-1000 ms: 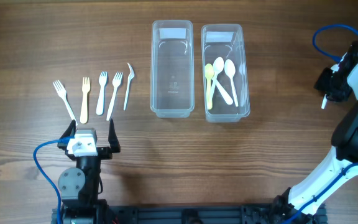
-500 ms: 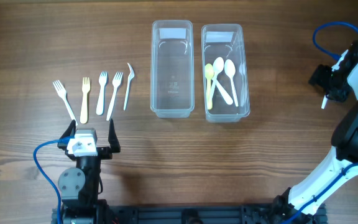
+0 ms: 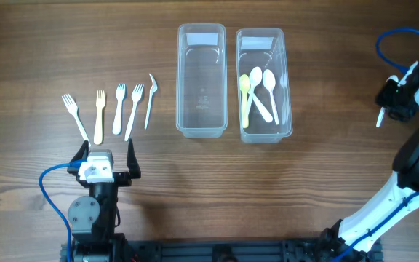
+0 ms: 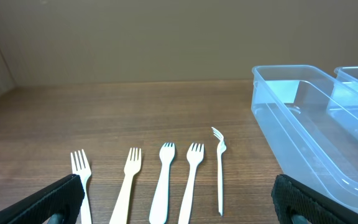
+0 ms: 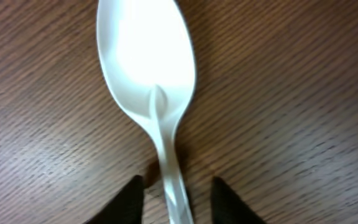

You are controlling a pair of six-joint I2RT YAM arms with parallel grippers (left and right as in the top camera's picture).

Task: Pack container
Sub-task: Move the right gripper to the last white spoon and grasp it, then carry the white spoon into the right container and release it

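Several white and cream forks (image 3: 118, 109) lie in a row on the left of the table, also ahead of my left gripper in the left wrist view (image 4: 166, 180). My left gripper (image 3: 108, 156) (image 4: 179, 202) stands wide open just short of them, holding nothing. The left clear container (image 3: 201, 124) (image 4: 272, 118) is empty. The right container (image 3: 265, 135) holds four spoons (image 3: 260, 91). At the far right a white spoon (image 3: 377, 116) (image 5: 146, 62) lies on the wood. My right gripper (image 3: 386, 108) (image 5: 174, 190) straddles its handle, with a narrow gap showing on each side.
The two containers stand side by side at the back middle. A blue cable (image 3: 395, 36) loops above the right arm near the table's right edge. The right arm's white links (image 3: 413, 167) run down the right side.
The right gripper has shifted a little to the right over the spoon, and its jaws widened and then narrowed around the handle. The left arm and the forks have not moved.
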